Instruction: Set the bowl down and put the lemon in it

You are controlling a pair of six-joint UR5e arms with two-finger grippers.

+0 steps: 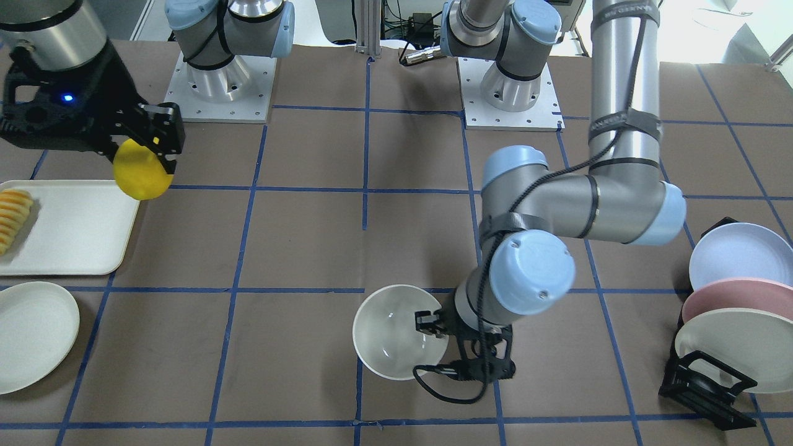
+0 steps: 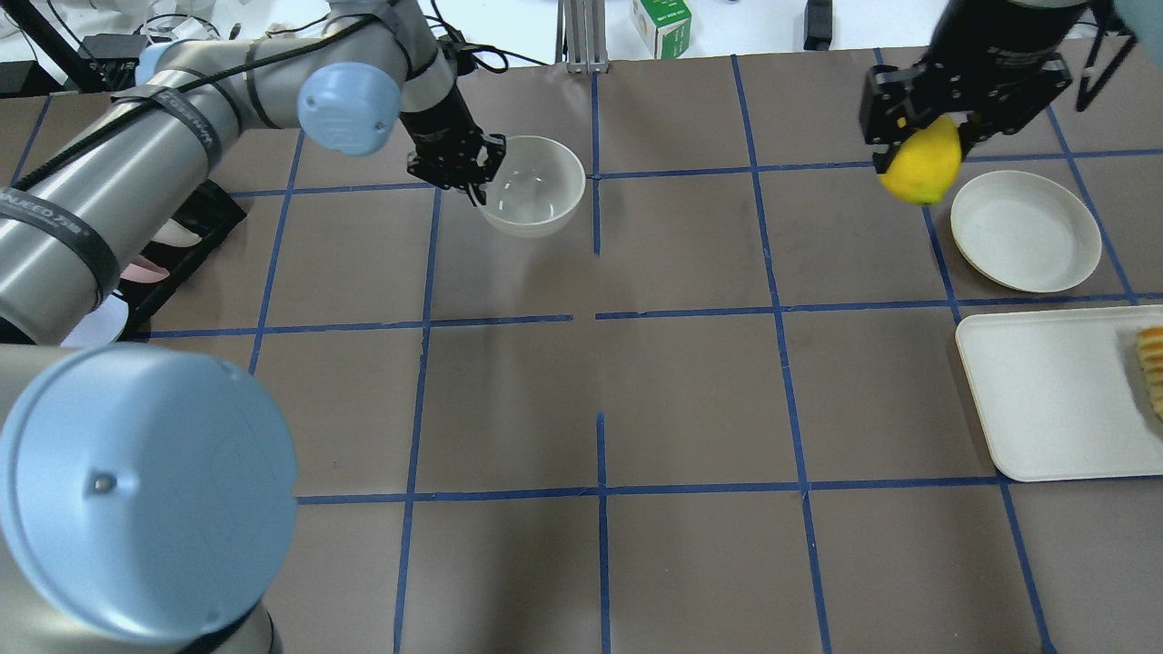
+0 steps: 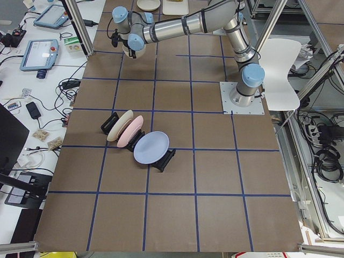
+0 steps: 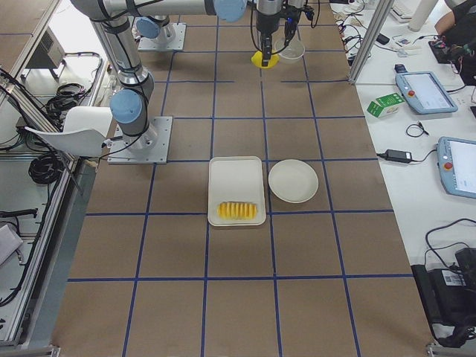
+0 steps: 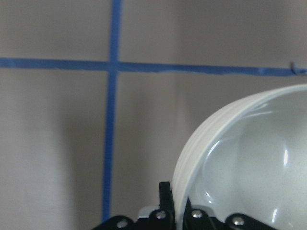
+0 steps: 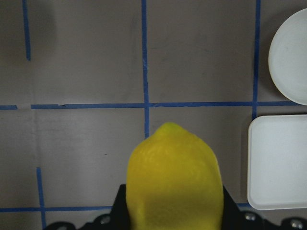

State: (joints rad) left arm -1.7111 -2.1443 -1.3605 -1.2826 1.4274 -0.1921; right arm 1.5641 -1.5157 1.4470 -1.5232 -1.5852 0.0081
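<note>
Brown paper with a grid of blue tape covers the tabletop [image 2: 690,391], and on it the task looks about half done. The left arm [image 2: 118,200] reaches far across to the middle of the far side. At the robot's right end lies a cream tray [image 2: 1045,400] with a ridged bread roll, and at the left end a rack [image 1: 706,378] holds blue, pink and cream plates. A flat plate [image 2: 1025,232] lies just beside the tray.

The bowl [image 2: 536,186] is held in the air at the middle of the far side. The left gripper [image 2: 472,180] is clamped on its rim, one finger inside and one outside, as the left wrist view shows. The bowl's foot is clear of the tabletop, so it is still being carried.

The lemon [image 2: 922,163] hangs above the tabletop near the flat plate, and the fingers of the right gripper [image 2: 925,136] are closed on its upper half, its pointed end down. It is well apart from the bowl, with open squares of the grid between them.

What seems left: to set the bowl down and let it go, to carry the lemon across over it, and to drop it inside.
</note>
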